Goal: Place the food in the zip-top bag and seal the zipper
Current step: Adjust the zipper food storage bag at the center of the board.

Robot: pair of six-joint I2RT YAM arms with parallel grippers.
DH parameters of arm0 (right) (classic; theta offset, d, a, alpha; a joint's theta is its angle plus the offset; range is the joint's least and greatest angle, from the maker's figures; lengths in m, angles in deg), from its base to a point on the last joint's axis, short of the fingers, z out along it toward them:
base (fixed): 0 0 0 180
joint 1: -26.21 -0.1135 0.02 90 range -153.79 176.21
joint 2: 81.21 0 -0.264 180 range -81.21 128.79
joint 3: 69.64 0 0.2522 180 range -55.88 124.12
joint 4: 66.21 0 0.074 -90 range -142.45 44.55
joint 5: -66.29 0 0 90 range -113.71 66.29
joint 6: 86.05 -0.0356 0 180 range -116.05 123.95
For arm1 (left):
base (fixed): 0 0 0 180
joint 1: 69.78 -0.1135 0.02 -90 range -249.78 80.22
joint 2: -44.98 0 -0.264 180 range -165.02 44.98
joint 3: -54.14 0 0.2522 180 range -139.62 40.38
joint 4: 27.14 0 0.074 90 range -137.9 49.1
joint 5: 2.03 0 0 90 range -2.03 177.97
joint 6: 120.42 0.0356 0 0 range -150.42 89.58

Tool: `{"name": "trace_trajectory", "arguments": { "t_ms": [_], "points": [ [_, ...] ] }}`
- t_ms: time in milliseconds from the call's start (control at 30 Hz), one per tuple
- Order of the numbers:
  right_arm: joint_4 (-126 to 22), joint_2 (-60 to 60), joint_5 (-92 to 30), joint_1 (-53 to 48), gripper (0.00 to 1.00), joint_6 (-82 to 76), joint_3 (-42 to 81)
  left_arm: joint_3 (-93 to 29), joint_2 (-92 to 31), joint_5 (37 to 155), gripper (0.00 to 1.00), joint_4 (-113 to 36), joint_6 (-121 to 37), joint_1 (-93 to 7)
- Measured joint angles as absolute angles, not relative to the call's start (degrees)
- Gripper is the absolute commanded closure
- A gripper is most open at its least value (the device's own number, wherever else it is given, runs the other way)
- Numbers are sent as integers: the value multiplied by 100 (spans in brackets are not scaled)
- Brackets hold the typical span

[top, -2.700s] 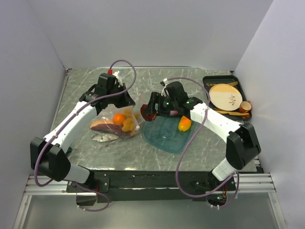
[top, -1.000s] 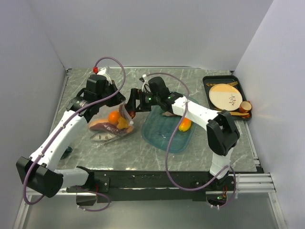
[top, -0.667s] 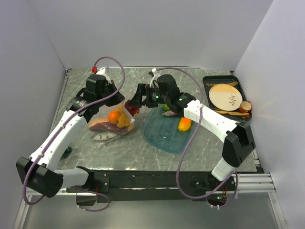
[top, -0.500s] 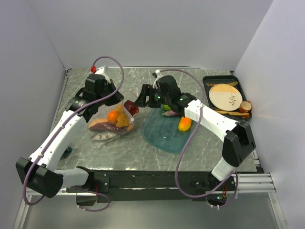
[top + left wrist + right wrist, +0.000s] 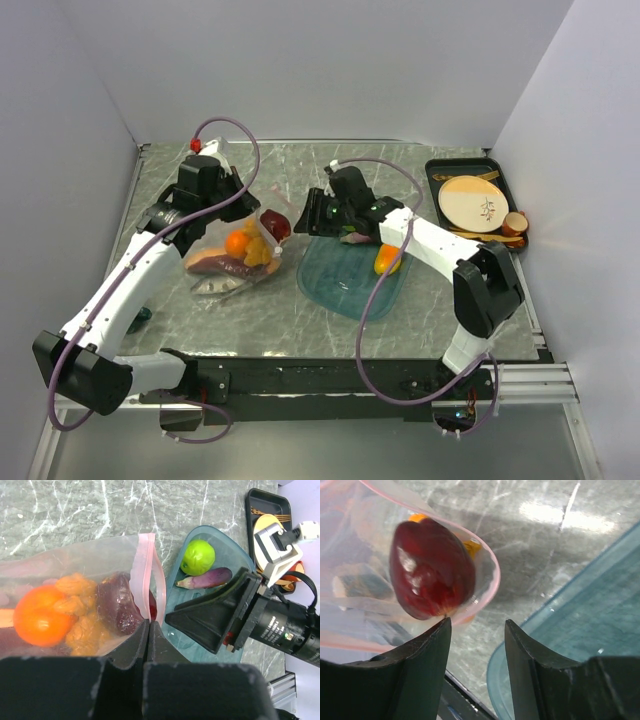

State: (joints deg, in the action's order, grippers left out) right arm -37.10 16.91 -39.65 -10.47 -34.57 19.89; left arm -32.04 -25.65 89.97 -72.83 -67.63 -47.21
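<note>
**Apple in the bag mouth, right hand empty beside it**

On my overhead view the left hand (image 5: 252, 212) is pressed together on the bag (image 5: 232, 258), pinching the plastic at the mouth. From its wrist camera I see the two fingers (image 5: 131, 645) meeting on the clear film right beside the pink zipper (image 5: 145, 565). The mouth is spread and faces the right arm.

The apple (image 5: 430, 570) lies just inside that mouth, ringed by the zipper's loop, with no finger on it. Deeper in the bag I make out the orange (image 5: 37, 615), the orange-yellow bits (image 5: 82, 625) touching it, and a brown-red slice (image 5: 212, 264) at the low end.

The right hand (image 5: 477, 645) hangs just outside the mouth, between bag and tray (image 5: 345, 285). Its fingers stand partly spread with table and the tray's rim showing between them; it holds nothing.

The bag rests on the table left of the tray, close beside its edge. On the tray lie the lime (image 5: 197, 556) and the purple slice (image 5: 205, 577), touching each other at the far end, and an orange-yellow piece (image 5: 387, 259) nearer the right edge.

At the far right of the table a black tray (image 5: 437, 170) carries a plate (image 5: 472, 203).
</note>
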Motion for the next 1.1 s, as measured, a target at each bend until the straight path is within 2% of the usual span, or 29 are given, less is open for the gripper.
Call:
{"name": "trace_trajectory", "arguments": {
  "t_ms": [233,267,367,400,433,467,533,767,967,1100],
  "points": [
    [-4125,2078,-4160,-988,47,-3678,2002,-3204,-2565,9024,99,-7283,-6774,-4721],
    [-4125,2146,-4160,-975,50,-3698,2002,-3204,-2565,9024,99,-7283,-6774,-4721],
    [-4129,2292,-4158,-951,62,-3728,2002,-3204,-2565,9024,99,-7283,-6774,-4721],
    [-4129,2314,-4160,-947,76,-3733,2002,-3204,-2565,9024,99,-7283,-6774,-4721],
    [-4129,2327,-4171,-945,82,-3750,2002,-3204,-2565,9024,99,-7283,-6774,-4721],
    [-4138,2330,-4186,-943,93,-3726,2002,-3204,-2565,9024,99,-7280,-6774,-4721],
    [-4201,2327,-4225,-940,100,-3739,2004,-3204,-2565,9019,99,-7283,-6774,-4721],
    [-4061,2316,-4271,-956,100,-3492,2312,-3204,-2558,8927,99,-7285,-6752,-4752],
    [-3666,2306,-4516,-1165,100,-3020,3455,-3506,-2442,8545,97,-7447,-6674,-5017],
    [-3463,2314,-4824,-1480,100,-2767,4295,-3987,-2333,8219,99,-7696,-6503,-5255]
  ]
}}
